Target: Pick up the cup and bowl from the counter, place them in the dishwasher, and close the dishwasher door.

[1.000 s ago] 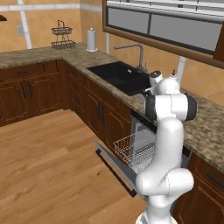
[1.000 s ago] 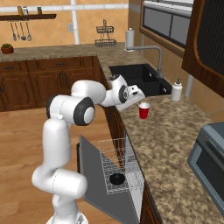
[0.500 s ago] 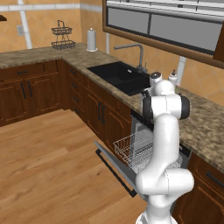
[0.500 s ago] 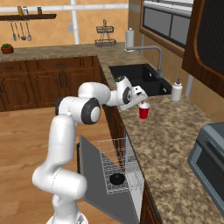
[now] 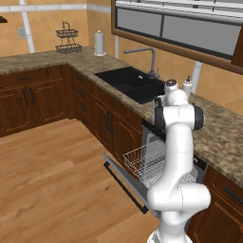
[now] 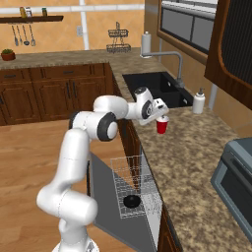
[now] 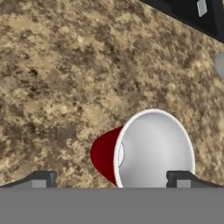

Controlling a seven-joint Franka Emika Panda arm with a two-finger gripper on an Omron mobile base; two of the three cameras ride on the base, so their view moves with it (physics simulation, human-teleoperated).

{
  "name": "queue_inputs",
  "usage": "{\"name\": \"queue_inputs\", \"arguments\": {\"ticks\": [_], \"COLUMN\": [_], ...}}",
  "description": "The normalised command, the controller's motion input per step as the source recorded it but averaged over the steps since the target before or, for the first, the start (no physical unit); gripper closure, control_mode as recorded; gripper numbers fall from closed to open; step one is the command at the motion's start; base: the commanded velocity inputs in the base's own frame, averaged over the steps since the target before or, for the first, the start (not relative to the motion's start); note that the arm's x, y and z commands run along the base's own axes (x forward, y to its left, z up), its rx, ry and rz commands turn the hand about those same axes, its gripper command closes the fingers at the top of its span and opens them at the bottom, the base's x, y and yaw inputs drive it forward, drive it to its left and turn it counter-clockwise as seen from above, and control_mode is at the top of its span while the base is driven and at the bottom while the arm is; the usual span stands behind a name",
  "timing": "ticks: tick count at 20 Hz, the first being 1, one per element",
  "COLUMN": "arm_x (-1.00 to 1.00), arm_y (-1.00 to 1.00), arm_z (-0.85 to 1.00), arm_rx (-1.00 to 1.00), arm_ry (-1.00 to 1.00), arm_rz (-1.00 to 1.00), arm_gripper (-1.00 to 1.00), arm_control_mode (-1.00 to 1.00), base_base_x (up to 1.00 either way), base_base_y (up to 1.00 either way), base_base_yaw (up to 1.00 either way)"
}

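In the right base view, the dishwasher door [image 6: 106, 197] lies dropped open at the left, and the bowl [image 6: 131, 201] already sits in the white wire rack [image 6: 135, 184] above it. To its right, on the speckled surface [image 6: 197, 162], the cup [image 6: 161, 125] stands upright near the sink [image 6: 157, 88], with the gripper [image 6: 161, 117] just above its rim. In the hand view the jaws are apart, one tip at each side of the bottom edge; the cup's white mouth sits right of centre between them, closer to the right tip, so the left gap is wider.

The step in hand looks like the grasp on the cup. To do it well, I would shift the hand a little so the rim centres between the tips, then lower straight until the fingers straddle the tapered wall below the rim, and close gently. A light plastic cup may tip or slide if one finger touches first. The soap bottle [image 6: 198, 101] stands well apart on the far right.
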Motion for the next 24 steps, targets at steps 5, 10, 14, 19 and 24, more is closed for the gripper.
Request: {"name": "queue_inputs", "arguments": {"ticks": [5,10,14,19,24], "arm_x": [0.0,0.0,0.0,-0.1,-0.75], "arm_y": [0.0,0.0,0.0,0.01,0.23], "arm_z": [-0.29,-0.25,-0.17,-0.04,0.0], "arm_rx": [0.01,0.0,0.0,0.0,0.0], "arm_ry": [0.01,0.0,0.0,0.0,0.0], "arm_rz": [0.05,0.06,0.07,0.08,0.06], "arm_gripper": [-1.0,1.0,1.0,1.0,1.0], "arm_control_mode": [-1.0,-1.0,-1.0,-1.0,-1.0], "base_base_x": [0.0,0.0,0.0,0.0,0.0], "base_base_y": [0.0,0.0,0.0,0.0,0.0], "base_base_yaw": [0.0,0.0,0.0,0.0,0.0]}}
